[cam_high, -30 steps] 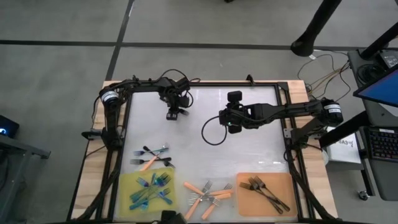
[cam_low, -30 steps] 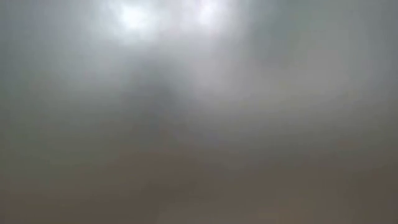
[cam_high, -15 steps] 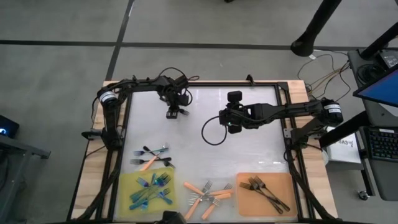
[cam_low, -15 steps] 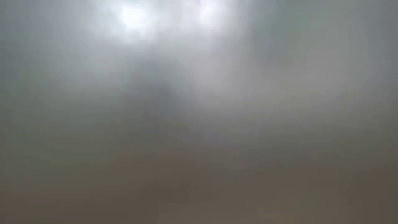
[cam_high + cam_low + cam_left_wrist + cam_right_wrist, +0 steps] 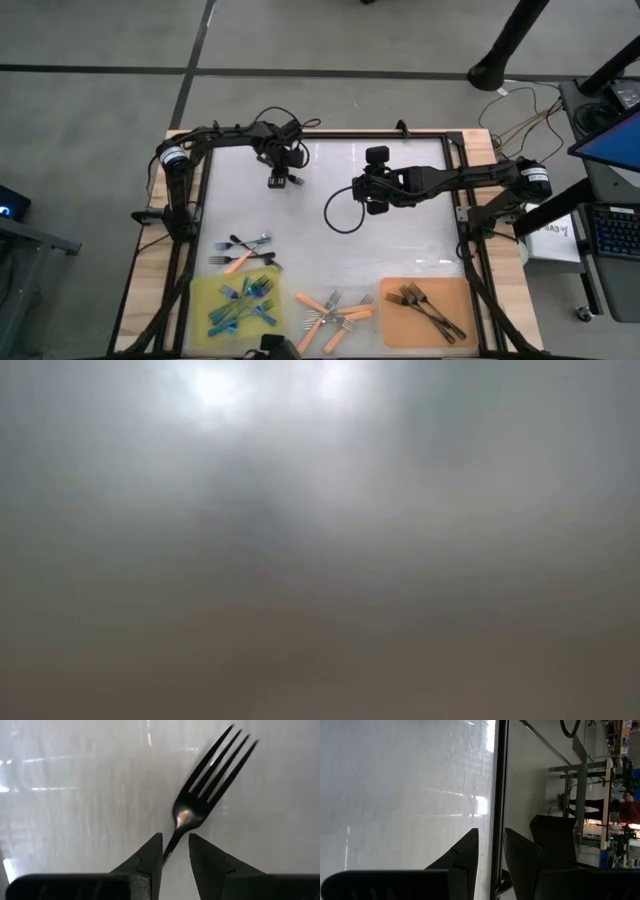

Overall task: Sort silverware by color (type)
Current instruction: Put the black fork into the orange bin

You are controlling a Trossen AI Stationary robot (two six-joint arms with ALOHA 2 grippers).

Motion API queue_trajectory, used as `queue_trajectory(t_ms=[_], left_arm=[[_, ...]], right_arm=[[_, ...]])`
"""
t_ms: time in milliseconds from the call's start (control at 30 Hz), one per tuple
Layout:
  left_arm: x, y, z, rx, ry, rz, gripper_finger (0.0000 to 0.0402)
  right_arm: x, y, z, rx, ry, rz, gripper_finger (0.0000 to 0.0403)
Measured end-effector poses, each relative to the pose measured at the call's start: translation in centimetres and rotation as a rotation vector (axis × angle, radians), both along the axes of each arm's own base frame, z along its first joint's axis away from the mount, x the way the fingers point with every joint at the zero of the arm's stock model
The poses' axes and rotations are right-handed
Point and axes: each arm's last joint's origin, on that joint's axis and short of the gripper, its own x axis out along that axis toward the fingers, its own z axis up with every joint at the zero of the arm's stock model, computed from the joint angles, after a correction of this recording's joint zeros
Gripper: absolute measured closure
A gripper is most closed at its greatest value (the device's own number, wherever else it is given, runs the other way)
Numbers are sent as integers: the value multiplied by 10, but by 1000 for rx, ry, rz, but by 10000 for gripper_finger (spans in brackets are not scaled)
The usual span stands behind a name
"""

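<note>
My left gripper (image 5: 280,182) (image 5: 175,837) points down over the far left part of the white table (image 5: 400,250) and is part open over a dark grey-black fork (image 5: 210,780). My right gripper (image 5: 372,205) (image 5: 491,831) hangs above the table's middle, its fingers a narrow gap apart with nothing between them. Blue-teal forks (image 5: 240,300) lie on a yellow mat (image 5: 205,300) at the near left. Dark forks (image 5: 428,305) lie on an orange mat (image 5: 395,325) at the near right. Orange-handled forks (image 5: 330,310) lie on the bare table between the mats. The low view shows only grey blur. My left gripper has the dark fork's handle (image 5: 171,847) loose between its two fingers, just behind the neck. The fingers come from above and point down. The fork reaches past the fingertips, tilted to one side, its tines (image 5: 225,755) away from the gripper. Whether the tines touch the table I cannot tell.
A small mixed pile of forks (image 5: 242,250) lies on the table's left side, just beyond the yellow mat. A black cable (image 5: 335,215) loops below my right arm. A black frame (image 5: 330,135) borders the table.
</note>
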Motion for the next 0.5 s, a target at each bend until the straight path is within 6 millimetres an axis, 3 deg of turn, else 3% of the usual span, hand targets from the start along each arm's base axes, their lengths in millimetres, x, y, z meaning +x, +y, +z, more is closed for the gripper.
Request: queue_trajectory(t_ms=[500], left_arm=[[0, 6, -6, 77, 68, 43, 325]], right_arm=[[0, 0, 0, 0, 0, 0, 321]])
